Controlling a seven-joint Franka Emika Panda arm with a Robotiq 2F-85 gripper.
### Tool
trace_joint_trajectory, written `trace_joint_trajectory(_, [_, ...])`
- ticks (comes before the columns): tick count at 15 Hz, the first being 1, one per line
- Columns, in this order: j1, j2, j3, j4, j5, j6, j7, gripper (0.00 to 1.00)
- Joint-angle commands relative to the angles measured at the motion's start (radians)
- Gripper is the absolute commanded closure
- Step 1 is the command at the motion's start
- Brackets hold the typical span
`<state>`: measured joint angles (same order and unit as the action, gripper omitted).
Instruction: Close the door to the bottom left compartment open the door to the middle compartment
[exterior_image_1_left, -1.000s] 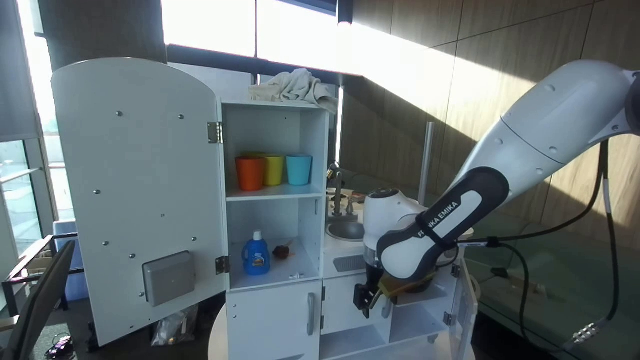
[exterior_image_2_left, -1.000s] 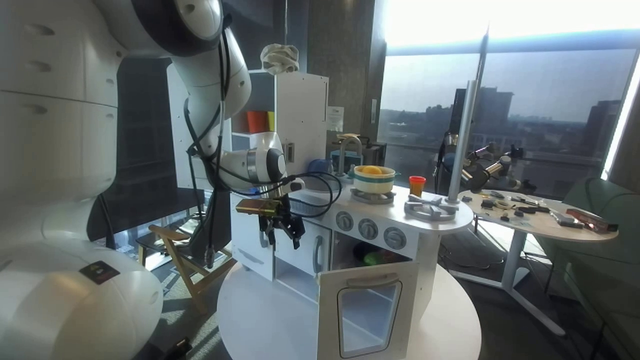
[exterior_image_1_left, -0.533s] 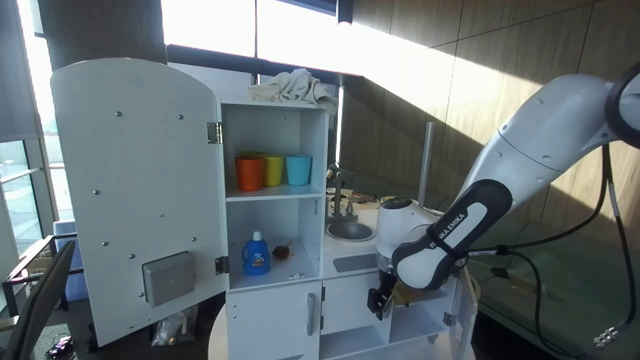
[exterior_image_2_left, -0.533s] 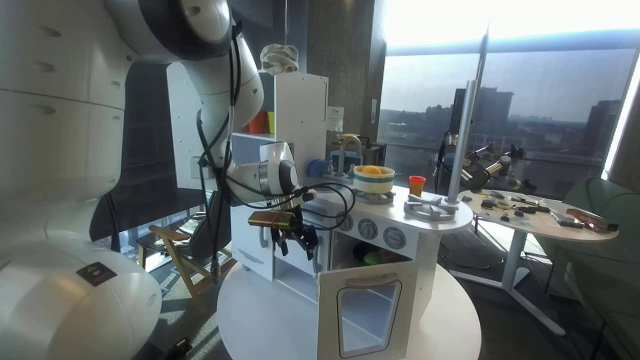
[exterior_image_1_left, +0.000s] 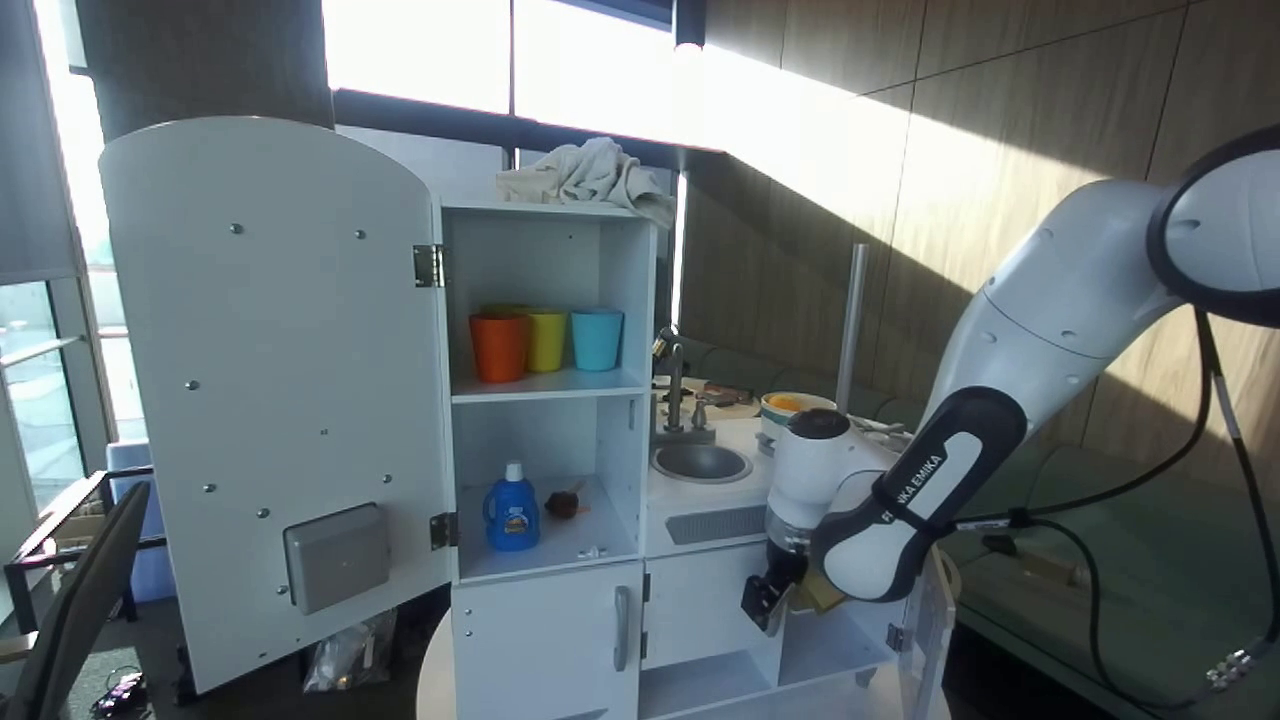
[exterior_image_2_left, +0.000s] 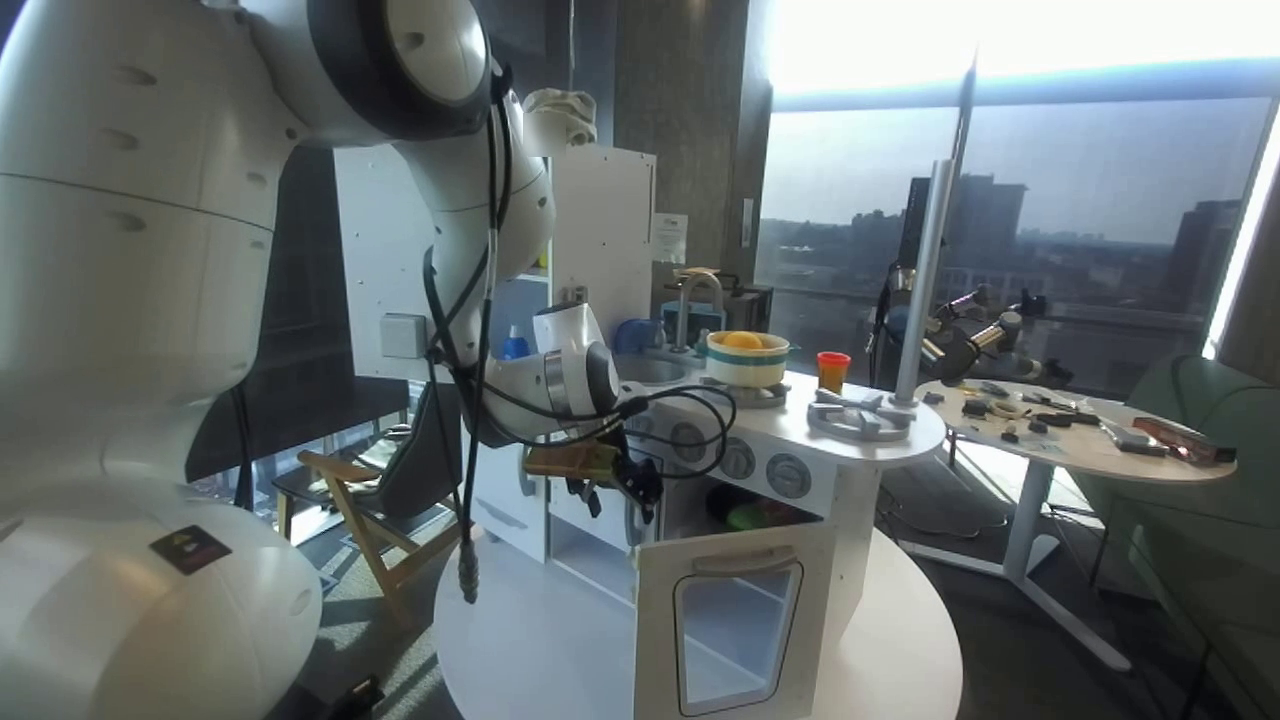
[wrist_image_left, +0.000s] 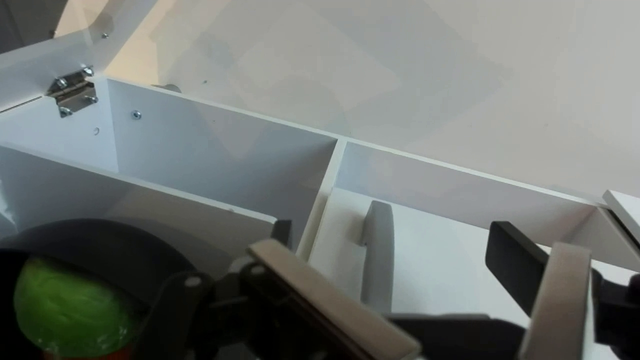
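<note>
In an exterior view: play kitchen (exterior_image_1_left: 700, 600) from its cabinet (exterior_image_1_left: 520, 430) end, set back. In an exterior view: oblique, from its stove (exterior_image_2_left: 738, 457) end. Sink (exterior_image_1_left: 703, 462) in both exterior views. My wrist cam: close, facing down its front.

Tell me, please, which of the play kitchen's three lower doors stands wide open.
The windowed door below the stove knobs: it alone is swung outward, while the middle door and bottom left door look shut.
</note>
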<state>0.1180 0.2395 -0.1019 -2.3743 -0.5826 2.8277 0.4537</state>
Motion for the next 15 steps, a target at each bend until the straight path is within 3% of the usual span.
trace_joint_trajectory(1, [-0.011,0.013,0.000,-0.001,-0.013,0.065,-0.027,0.00])
trace_joint_trajectory(9, [0.047,0.013,-0.038,0.007,-0.160,0.108,0.045,0.00])
trace_joint_trajectory(15, [0.039,0.004,-0.038,-0.011,-0.189,0.139,0.069,0.00])
